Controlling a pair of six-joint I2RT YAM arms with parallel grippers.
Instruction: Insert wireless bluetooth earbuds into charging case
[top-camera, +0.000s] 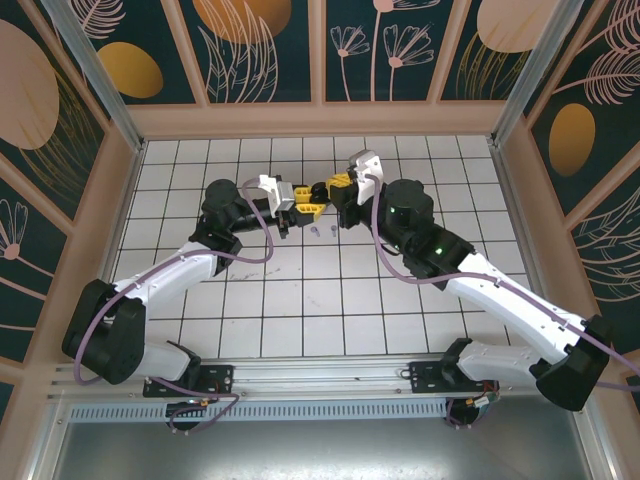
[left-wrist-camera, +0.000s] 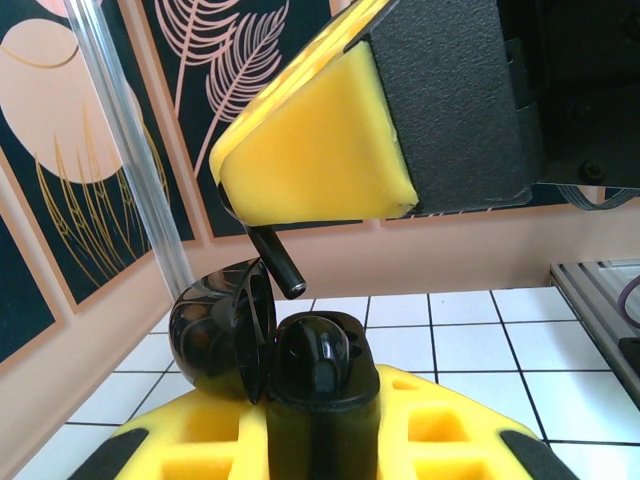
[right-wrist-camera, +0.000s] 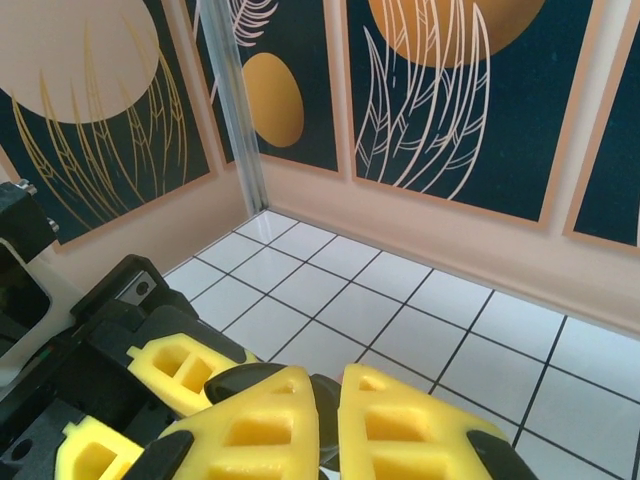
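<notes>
My left gripper (left-wrist-camera: 320, 445) is shut on an upright black charging case (left-wrist-camera: 325, 385), whose lid (left-wrist-camera: 215, 335) hangs open to the left. A glossy black earbud (left-wrist-camera: 325, 350) sits in the case's mouth. Just above it, another black earbud (left-wrist-camera: 278, 262) points its stem down at the case, held by my right gripper (right-wrist-camera: 330, 405), which is shut on it. In the top view the left gripper (top-camera: 303, 203) and right gripper (top-camera: 335, 188) meet tip to tip above the far middle of the table. Two tiny lavender earbuds (top-camera: 313, 232) lie on the tiles just in front of them.
The white tiled table (top-camera: 300, 290) is ringed by low peach walls with patterned panels (top-camera: 250, 40). A clear corner post (right-wrist-camera: 235, 120) stands at the back left. A metal rail (top-camera: 320, 380) runs along the near edge by the arm bases.
</notes>
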